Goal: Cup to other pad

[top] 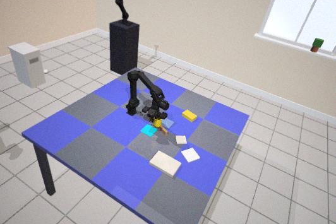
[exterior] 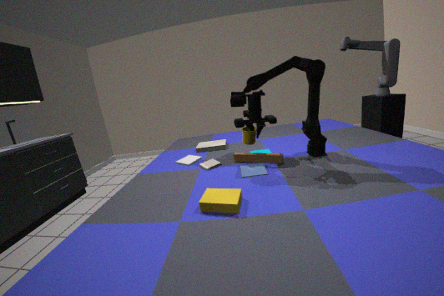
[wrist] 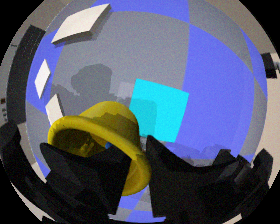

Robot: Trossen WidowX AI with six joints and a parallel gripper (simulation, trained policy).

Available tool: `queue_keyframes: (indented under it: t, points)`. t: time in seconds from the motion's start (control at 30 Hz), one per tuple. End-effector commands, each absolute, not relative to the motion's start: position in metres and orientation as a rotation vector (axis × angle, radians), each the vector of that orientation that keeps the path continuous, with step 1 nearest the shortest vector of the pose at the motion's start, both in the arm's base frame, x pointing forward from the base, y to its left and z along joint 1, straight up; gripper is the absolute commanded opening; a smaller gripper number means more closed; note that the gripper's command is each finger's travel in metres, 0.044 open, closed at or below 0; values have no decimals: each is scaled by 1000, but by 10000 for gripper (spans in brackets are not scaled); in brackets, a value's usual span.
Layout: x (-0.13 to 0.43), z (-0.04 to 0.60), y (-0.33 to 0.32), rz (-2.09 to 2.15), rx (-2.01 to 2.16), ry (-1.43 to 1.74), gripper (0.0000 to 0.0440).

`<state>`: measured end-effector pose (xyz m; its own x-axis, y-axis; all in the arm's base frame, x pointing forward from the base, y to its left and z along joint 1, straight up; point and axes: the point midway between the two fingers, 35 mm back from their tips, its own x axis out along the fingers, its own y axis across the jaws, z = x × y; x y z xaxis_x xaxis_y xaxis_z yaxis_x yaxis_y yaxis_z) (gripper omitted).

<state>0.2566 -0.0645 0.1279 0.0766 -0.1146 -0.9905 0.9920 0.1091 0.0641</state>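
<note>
The yellow cup point(top: 157, 123) point(exterior: 249, 136) point(wrist: 112, 114) hangs roughly upright above the table, in the exterior view above and beyond the wooden bar. My gripper point(top: 157, 118) point(exterior: 254, 129) point(wrist: 141, 138) is shut on its wall near the rim. A bit of a blue marble point(wrist: 108, 145) shows inside the cup; the other contents are hidden. The cyan pad point(top: 147, 130) point(exterior: 261, 152) point(wrist: 166, 110) lies bare, close beside the cup in the wrist view. The blue-grey pad point(top: 168, 123) point(exterior: 254, 171) lies bare on the other side of the bar.
The brown wooden bar point(top: 163, 130) point(exterior: 259, 158) stands between the pads. A yellow block point(top: 189, 115) point(exterior: 221, 200) lies in front of the blue-grey pad in the exterior view. Two thin pale tiles point(top: 180, 139) point(top: 190, 154) and a larger cream block point(top: 165, 163) point(exterior: 211, 145) point(wrist: 83, 22) lie farther out.
</note>
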Motion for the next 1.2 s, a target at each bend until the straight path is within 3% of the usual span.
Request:
queue_keyframes:
  t: [0.0, 0.5, 0.83, 1.03, 1.17]
  points:
    - [252, 120, -71, -1148, 1085, 1104, 0]
    - [235, 88, -79, -1185, 1125, 1071, 5]
    - [217, 69, -81, -1231, 1141, 1069, 43]
    - [215, 62, -85, -1234, 1154, 1041, 88]
    - [220, 66, -89, -1210, 1184, 992, 174]
